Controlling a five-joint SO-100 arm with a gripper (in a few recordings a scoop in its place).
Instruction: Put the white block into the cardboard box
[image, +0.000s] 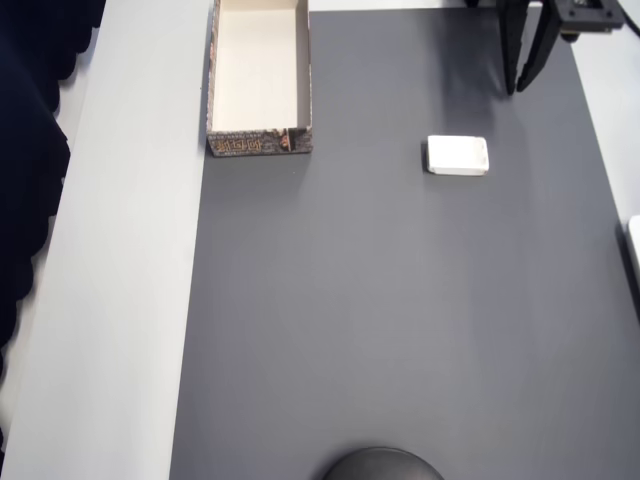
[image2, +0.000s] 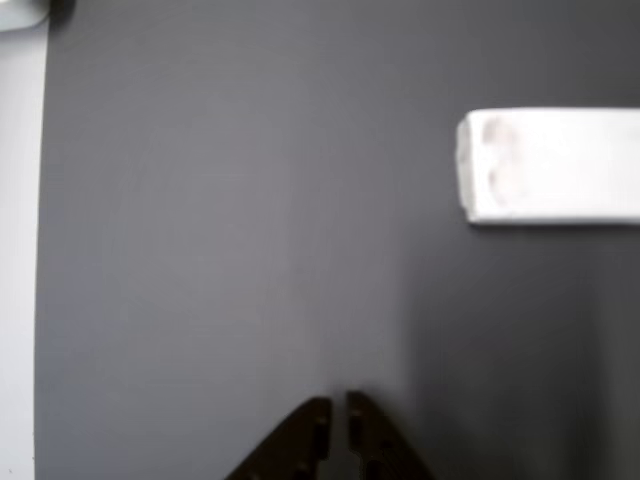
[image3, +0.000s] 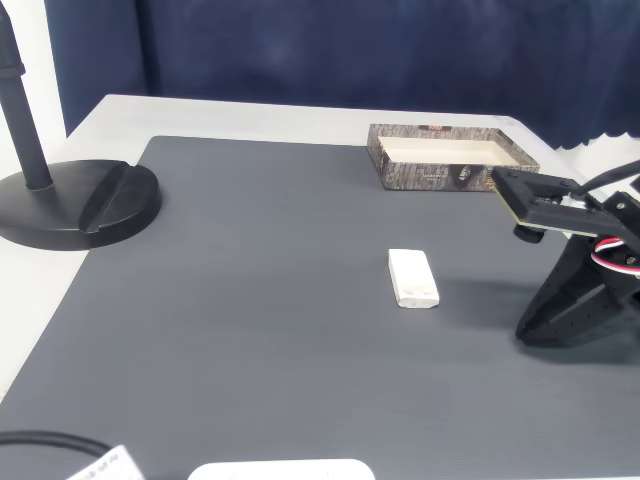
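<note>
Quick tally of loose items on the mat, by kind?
White block: 1
Cardboard box: 1
Total: 2

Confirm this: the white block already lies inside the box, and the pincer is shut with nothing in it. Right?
Wrong on the block: the overhead view shows it lying on the dark mat, apart from the box, which holds nothing. The pincer is shut and holds nothing, as stated.
</note>
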